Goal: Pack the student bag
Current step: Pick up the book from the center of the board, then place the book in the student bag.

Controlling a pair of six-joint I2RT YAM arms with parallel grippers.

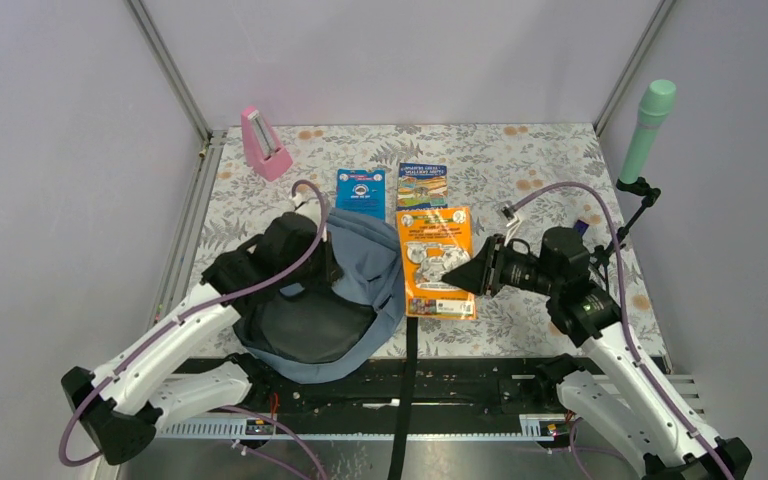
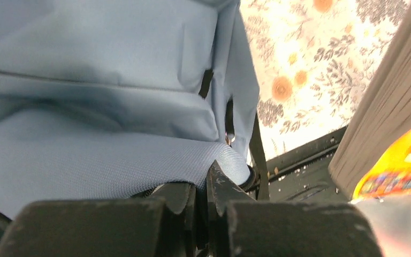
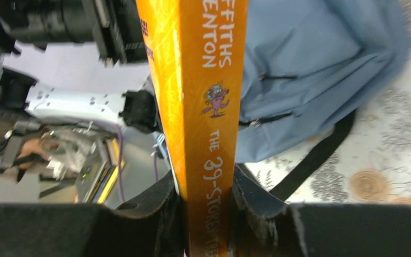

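Pinching student bag (image 2: 112, 80), left fingers (image 2: 222, 187); book (image 3: 208, 80), right fingers (image 3: 155, 206).

Floral-patterned worktop (image 1: 540, 160) bearing: student bag (image 1: 365, 260) at near left; pink wedge-shaped object (image 1: 263, 143) in far-left corner; blue booklet (image 1: 360, 192) and blue-green book (image 1: 422, 185) side by side mid-worktop. Orange book (image 1: 435, 260) held in the air, just beside the bag.
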